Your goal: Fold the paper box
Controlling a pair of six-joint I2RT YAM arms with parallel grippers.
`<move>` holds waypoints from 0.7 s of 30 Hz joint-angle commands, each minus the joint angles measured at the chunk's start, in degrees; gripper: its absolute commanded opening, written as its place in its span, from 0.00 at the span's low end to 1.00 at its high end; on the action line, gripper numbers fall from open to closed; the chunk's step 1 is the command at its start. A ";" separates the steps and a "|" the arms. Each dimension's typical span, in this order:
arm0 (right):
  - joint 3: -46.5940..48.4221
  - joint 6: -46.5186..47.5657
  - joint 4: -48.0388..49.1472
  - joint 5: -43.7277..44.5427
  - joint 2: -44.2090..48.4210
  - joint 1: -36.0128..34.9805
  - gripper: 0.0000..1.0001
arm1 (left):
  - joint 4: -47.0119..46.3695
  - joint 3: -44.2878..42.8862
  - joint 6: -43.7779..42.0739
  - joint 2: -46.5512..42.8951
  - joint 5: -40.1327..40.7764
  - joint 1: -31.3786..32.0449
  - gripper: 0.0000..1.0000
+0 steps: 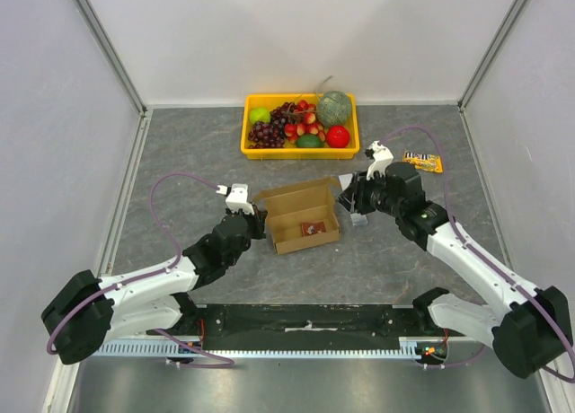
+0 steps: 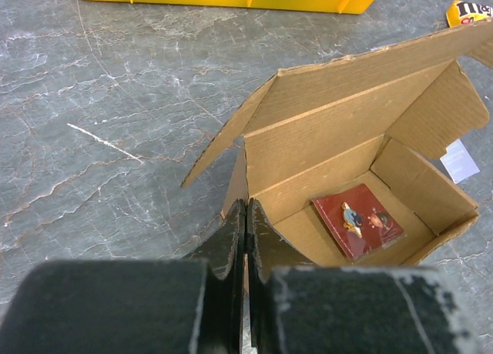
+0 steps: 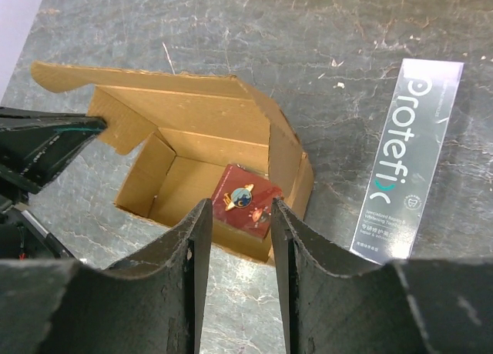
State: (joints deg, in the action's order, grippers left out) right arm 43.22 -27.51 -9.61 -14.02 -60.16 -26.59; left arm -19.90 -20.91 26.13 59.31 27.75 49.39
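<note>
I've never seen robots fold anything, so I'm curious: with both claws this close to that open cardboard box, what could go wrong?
The right gripper hangs open at the right wall of the paper box; closing might crumple it. The left gripper is shut at the left wall, so a push could slide the box rather than fold it. The long white pack lies close beside the box and might get knocked.

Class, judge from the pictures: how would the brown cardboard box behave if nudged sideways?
The paper box is thin corrugated card holding only a small red packet, so it is probably light and would slide. Its raised lid flap stands unsecured, so it would likely flex or swing.
</note>
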 commanded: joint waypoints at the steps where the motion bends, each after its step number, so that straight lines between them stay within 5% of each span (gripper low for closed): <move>1: -1.38 1.05 5.56 -1.45 -2.85 -0.31 0.44 | -0.84 -2.03 1.12 0.28 0.03 0.36 0.02; 21: -1.56 4.13 15.49 -1.19 -14.01 -1.18 0.41 | -0.84 -2.73 1.03 1.25 -0.06 0.45 0.02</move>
State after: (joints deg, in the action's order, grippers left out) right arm 40.91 -24.86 2.13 -15.75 -73.19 -27.16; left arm -19.81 -21.61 26.13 60.12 27.29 49.39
